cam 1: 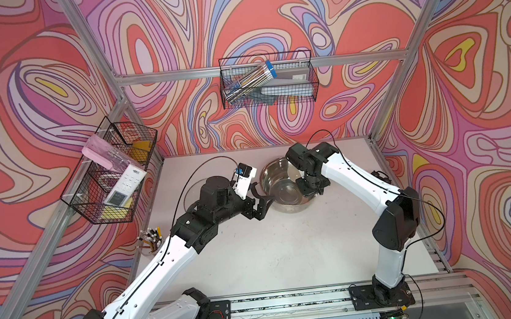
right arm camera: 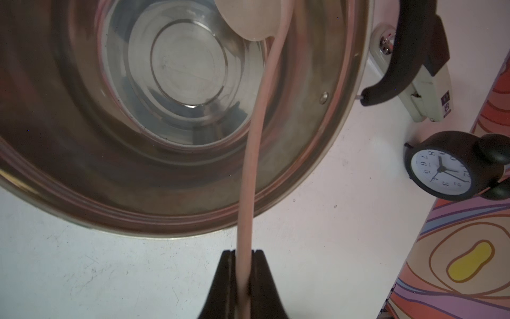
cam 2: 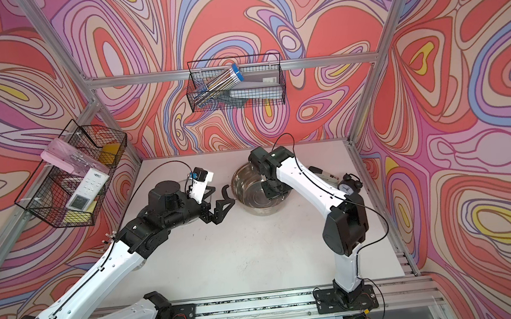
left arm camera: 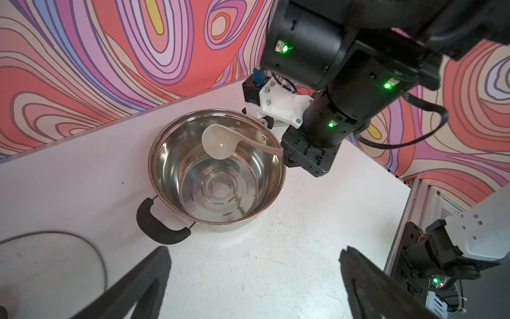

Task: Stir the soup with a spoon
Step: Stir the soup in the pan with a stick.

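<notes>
The wide steel pot [cam 1: 276, 177] [cam 2: 248, 196] stands at the back middle of the white table, and no soup shows inside it. In the left wrist view the cream spoon [left arm camera: 218, 142] hangs with its bowl inside the pot [left arm camera: 171, 154], above the bottom. My right gripper [right arm camera: 244, 252] [cam 1: 310, 190] is shut on the spoon's thin handle [right arm camera: 254, 143], over the pot's right rim [right arm camera: 82, 165]. My left gripper [cam 1: 263, 202] [cam 2: 226, 201] [left arm camera: 254, 252] is open and holds nothing, just left of the pot near its black handle [left arm camera: 162, 226].
A glass lid [left arm camera: 49, 265] lies on the table under the left arm. A black alarm clock [right arm camera: 441, 171] and a stapler [right arm camera: 425, 91] sit right of the pot by the wall. A cup of pencils [cam 1: 151, 237] stands at the left edge. Wire baskets [cam 1: 112, 177] [cam 1: 267, 79] hang on the walls.
</notes>
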You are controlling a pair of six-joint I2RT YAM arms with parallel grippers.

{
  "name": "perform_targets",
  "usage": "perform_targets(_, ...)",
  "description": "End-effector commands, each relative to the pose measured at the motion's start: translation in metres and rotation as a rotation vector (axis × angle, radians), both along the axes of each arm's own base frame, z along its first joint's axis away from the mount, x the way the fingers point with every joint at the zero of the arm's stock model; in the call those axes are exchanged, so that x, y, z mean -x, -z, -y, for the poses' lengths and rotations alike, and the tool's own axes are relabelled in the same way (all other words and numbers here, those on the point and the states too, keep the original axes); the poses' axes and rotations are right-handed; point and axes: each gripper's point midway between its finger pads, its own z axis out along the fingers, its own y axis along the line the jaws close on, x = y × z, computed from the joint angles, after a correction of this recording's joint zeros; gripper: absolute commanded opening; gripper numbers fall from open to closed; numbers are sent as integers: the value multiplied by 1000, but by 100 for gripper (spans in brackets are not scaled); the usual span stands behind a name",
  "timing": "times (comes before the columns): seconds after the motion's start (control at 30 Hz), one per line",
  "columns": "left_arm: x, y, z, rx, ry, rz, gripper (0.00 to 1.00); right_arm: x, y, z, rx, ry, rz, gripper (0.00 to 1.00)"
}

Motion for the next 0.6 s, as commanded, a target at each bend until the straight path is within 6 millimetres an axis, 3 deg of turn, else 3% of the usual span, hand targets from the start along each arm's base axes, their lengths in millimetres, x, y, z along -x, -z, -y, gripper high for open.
perform_targets(0.0, 0, -15, 4, 32, 12, 32, 99, -13, -6, -17, -51, -32, 22, 0)
perform_targets(0.27, -3, -13, 8, 39, 9, 22, 99, 4, -3, -56, -65, -137, -4, 0)
perform_targets(0.57, -3, -9, 11, 36, 6, 8, 99, 46, -9, -63, -116, -145, -30, 0)
